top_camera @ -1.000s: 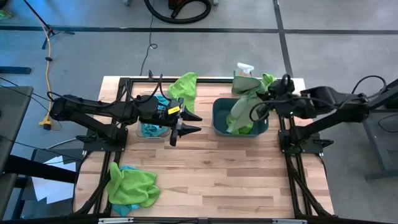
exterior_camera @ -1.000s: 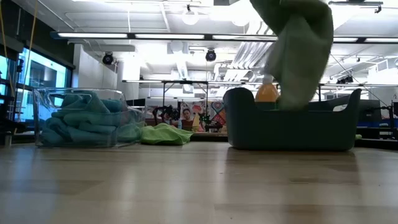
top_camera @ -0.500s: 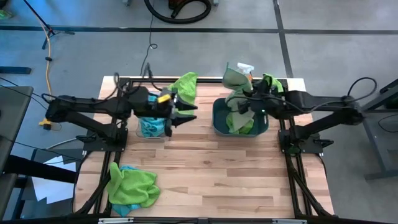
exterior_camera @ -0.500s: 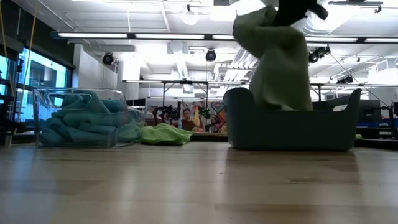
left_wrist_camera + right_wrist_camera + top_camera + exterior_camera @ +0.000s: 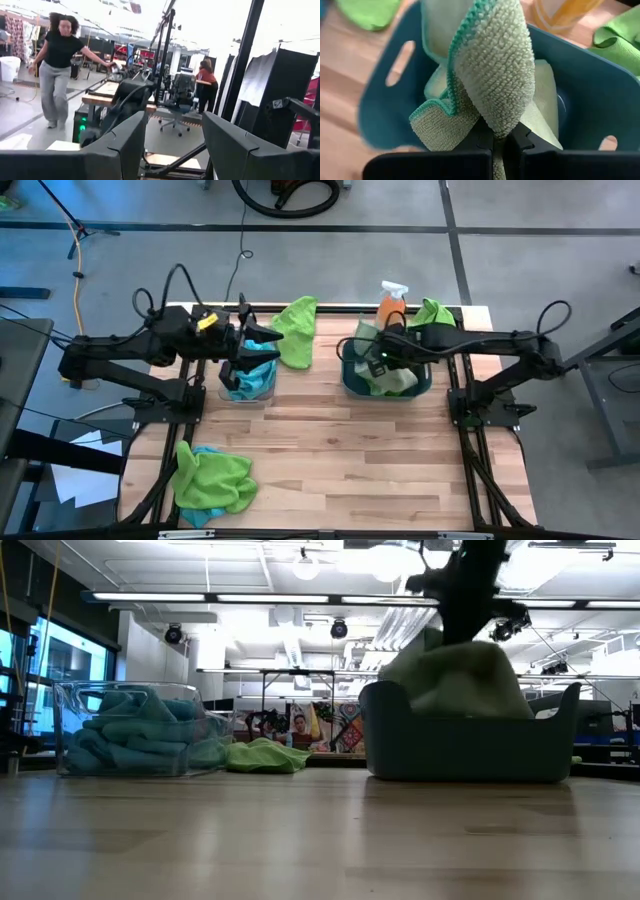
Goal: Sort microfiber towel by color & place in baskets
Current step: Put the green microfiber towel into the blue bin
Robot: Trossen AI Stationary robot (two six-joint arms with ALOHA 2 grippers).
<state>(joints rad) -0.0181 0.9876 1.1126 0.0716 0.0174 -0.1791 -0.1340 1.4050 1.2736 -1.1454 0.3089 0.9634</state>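
Right wrist view: your right gripper [image 5: 499, 137] is clenched on a pale green towel [image 5: 492, 75], pinching a fold right at the fingertips. Directly below it sits the teal tub [image 5: 380, 100], with more pale green cloth already lying inside. Just past the tub's far rim you have the orange spray bottle [image 5: 565, 12] and a bright green towel [image 5: 620, 42] on the counter [image 5: 340, 50].

High view confirms it: right gripper [image 5: 383, 358] is over the tub [image 5: 349, 380], towel bunched down inside it. Left gripper [image 5: 268, 337] is released, jaws apart, holding nothing, hovering above the clear basket [image 5: 247, 380], which is packed with teal towels. Just beyond that gripper lies another bright green towel [image 5: 297, 328]. Well apart from both grippers, at the counter's near left corner, sits a green towel pile [image 5: 210, 478] with a bit of teal under it.

Left wrist view looks off into the room: one person [image 5: 57, 65] walking, another [image 5: 206, 82] farther back.
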